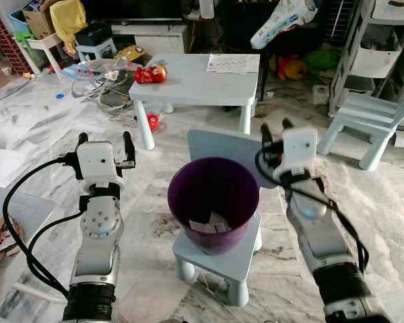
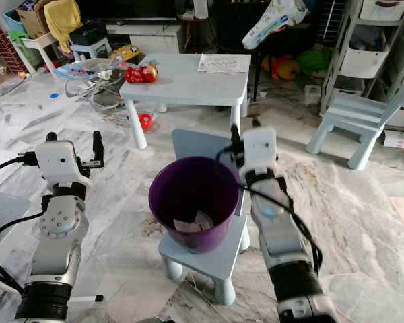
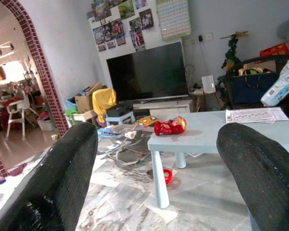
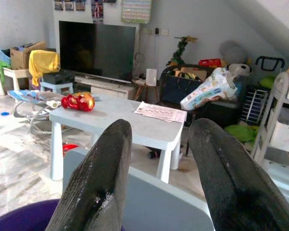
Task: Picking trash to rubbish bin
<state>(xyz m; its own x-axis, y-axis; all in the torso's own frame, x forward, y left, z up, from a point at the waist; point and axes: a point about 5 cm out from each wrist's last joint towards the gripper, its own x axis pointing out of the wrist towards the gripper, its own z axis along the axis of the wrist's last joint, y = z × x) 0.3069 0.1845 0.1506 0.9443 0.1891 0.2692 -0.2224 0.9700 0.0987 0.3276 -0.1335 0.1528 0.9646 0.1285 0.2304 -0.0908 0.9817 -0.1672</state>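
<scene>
A purple rubbish bin (image 1: 213,202) stands on a small pale blue chair (image 1: 219,259) right before me, with scraps of white paper (image 1: 209,225) lying in its bottom. My left gripper (image 1: 106,140) is raised to the left of the bin, open, nothing between its fingers. To the bin's right, my right gripper (image 1: 276,128) is held up beside the rim, also open and empty. A sheet of paper (image 1: 233,63) and a red and gold toy (image 1: 150,74) lie on the pale blue table (image 1: 195,84) behind the chair.
Another pale blue chair (image 1: 374,121) and white shelving (image 1: 377,47) stand at the right. Cables and clutter (image 1: 101,81) lie on the marble floor left of the table, and a red item (image 1: 153,122) under it. A TV (image 4: 96,48) stands on a stand at the back wall.
</scene>
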